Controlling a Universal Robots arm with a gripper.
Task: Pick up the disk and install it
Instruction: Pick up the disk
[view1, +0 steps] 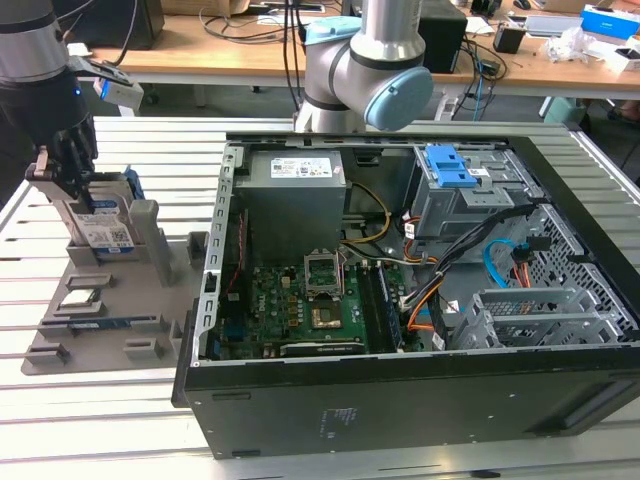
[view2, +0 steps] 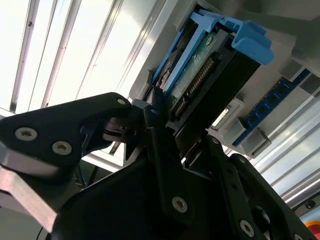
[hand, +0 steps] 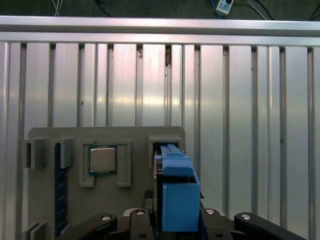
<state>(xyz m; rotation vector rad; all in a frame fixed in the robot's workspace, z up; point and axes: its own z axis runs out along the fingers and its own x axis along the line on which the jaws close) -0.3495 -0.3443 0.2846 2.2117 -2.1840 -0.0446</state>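
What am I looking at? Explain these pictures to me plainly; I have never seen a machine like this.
It is a robot arm with a gripper at its end. The exterior view looks at the whole slatted metal table from outside; both wrist views come from cameras riding on the arm. On the table lie an open computer case and a grey tray of parts, including a small square chip. The disk, a silver drive in a blue frame, stands upright in that tray. The gripper is right at the disk; whether it is gripping it cannot be told.
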